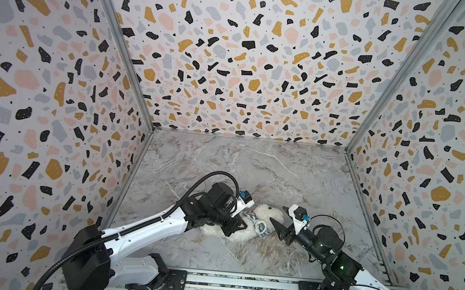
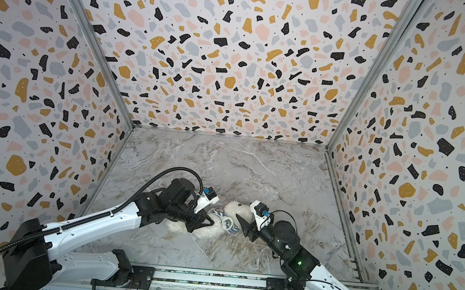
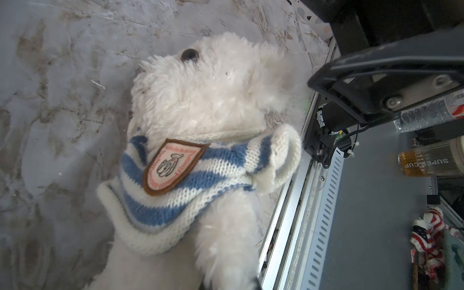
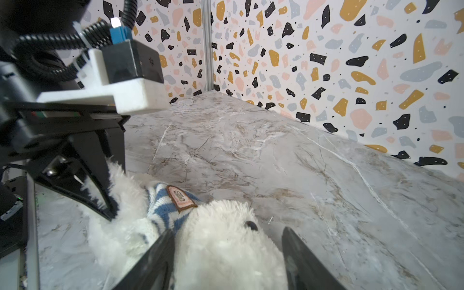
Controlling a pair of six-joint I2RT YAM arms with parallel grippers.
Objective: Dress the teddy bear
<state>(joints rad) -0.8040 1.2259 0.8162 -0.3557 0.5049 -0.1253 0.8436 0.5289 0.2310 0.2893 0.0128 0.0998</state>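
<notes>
The teddy bear [image 1: 268, 212] [image 2: 236, 209] is white and fluffy and lies on the marble tabletop in both top views. A blue-and-white striped shirt [image 3: 200, 180] [image 4: 163, 208] with a badge [image 3: 173, 165] is bunched round its chest, and one sleeve opening [image 3: 283, 155] stands out to the side. My left gripper [image 1: 242, 226] [image 2: 208, 222] [image 4: 105, 200] is shut on one furry limb [image 3: 226, 238] of the bear below the shirt's hem. My right gripper [image 1: 279, 215] [image 4: 227, 253] is open, its fingers [image 4: 160, 256] either side of the bear's head with a gap on one side.
Patterned walls close in the table on three sides. A metal rail [image 1: 240, 284] carrying both arm bases runs along the front edge. Beyond the rail, the left wrist view shows a bottle [image 3: 426, 115], a cup [image 3: 431, 160] and a striped cloth [image 3: 426, 233].
</notes>
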